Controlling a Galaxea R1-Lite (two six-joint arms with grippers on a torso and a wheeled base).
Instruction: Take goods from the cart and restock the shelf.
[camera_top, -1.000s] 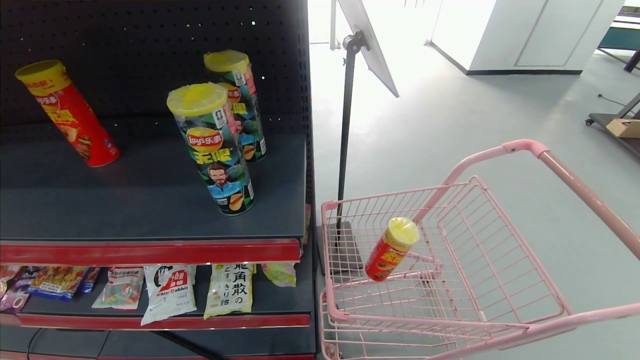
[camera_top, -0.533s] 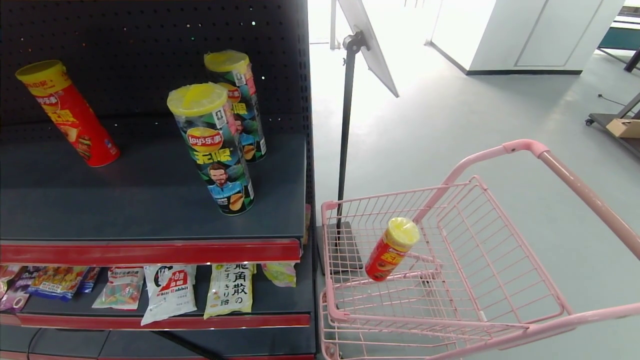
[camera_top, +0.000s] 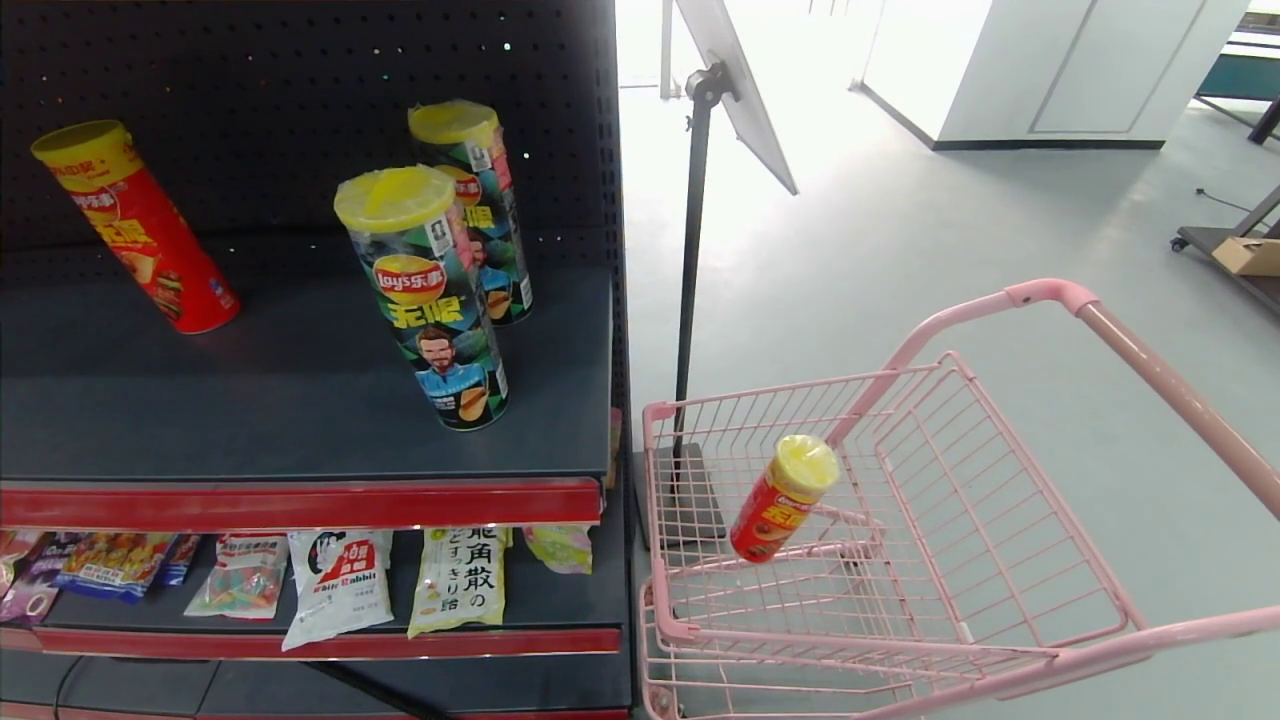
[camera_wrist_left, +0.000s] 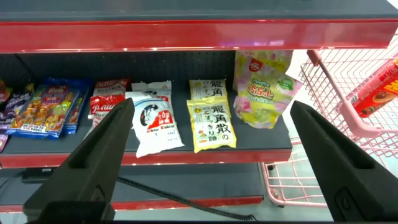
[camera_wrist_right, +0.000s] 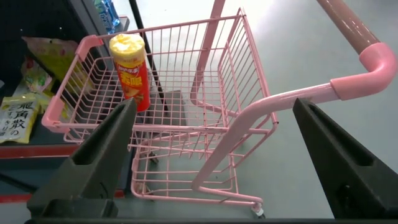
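Head view shows four chip cans in all. Three stand on the dark upper shelf (camera_top: 300, 440): one red can (camera_top: 135, 225) far to the left, and two dark green cans, one (camera_top: 425, 300) nearer the front and the other (camera_top: 478, 210) just behind it by the pegboard. The fourth, a red can with a pale yellow lid (camera_top: 780, 497), stands in the upper basket of the pink cart (camera_top: 1000, 560), close to the wire end nearest the shelf. It is a slim tube with yellow print on the red wrap.

The lower shelf holds at least six flat snack bags in a row, among them a blue bag (camera_wrist_left: 46, 106), a white bag (camera_wrist_left: 154, 118), a yellow bag (camera_wrist_left: 211, 115) and a green bag (camera_wrist_left: 264, 87).

The left gripper (camera_wrist_left: 211, 104) hangs before that lower shelf, claws spread wide and gripping nothing. The right gripper (camera_wrist_right: 214, 102) hangs above the cart, likewise spread wide and released, well apart from the can. One black sign stand (camera_top: 690, 250) rises between shelf and cart.
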